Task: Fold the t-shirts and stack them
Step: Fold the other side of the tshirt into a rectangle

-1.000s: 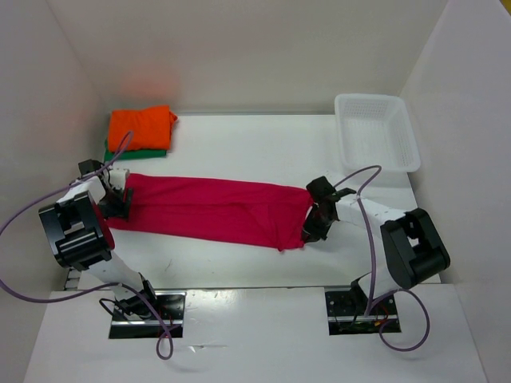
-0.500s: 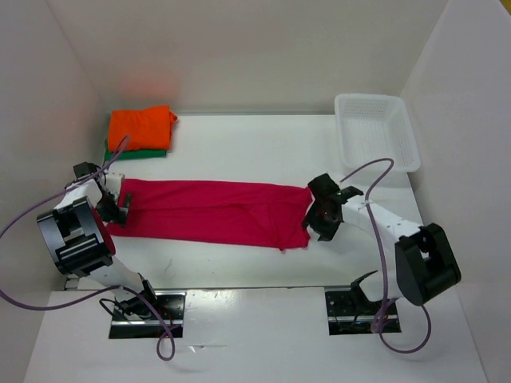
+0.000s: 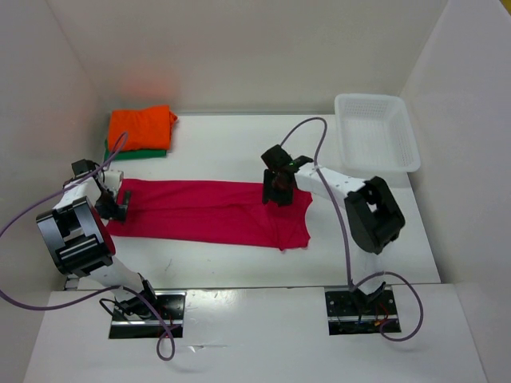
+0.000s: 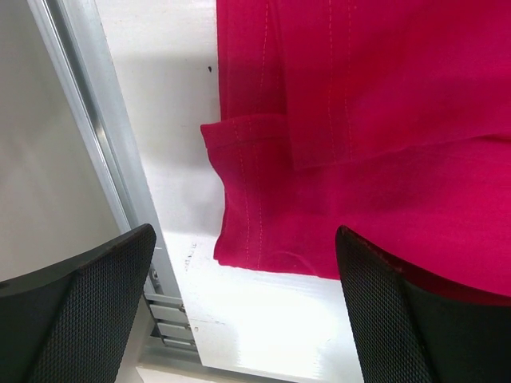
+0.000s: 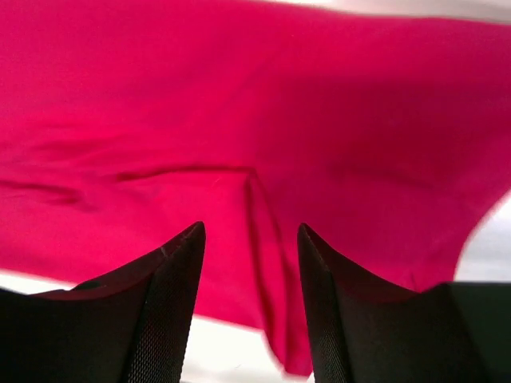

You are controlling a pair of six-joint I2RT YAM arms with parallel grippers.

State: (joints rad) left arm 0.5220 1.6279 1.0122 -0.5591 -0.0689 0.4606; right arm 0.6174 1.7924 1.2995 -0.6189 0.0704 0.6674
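The magenta-red t-shirt [image 3: 207,211] lies flat as a long folded strip across the middle of the table. An orange t-shirt [image 3: 142,126] sits folded on a green t-shirt [image 3: 137,152] at the back left. My left gripper [image 3: 116,203] hangs open over the strip's left end [image 4: 383,120], its fingers [image 4: 80,311] wide apart with nothing between them. My right gripper [image 3: 275,190] hovers open above the strip's right part, near its far edge. In the right wrist view, a creased fold of the shirt [image 5: 255,144] shows between the fingertips [image 5: 172,279], which do not pinch it.
A white mesh basket [image 3: 375,132] stands at the back right. White walls enclose the table on the left, back and right. A metal rail [image 4: 96,128] runs along the table's left edge beside the left gripper.
The right gripper opened and let go of the magenta-red shirt's right end. The right gripper swung left and back from the right end to over the shirt. The left gripper stayed at the left end.
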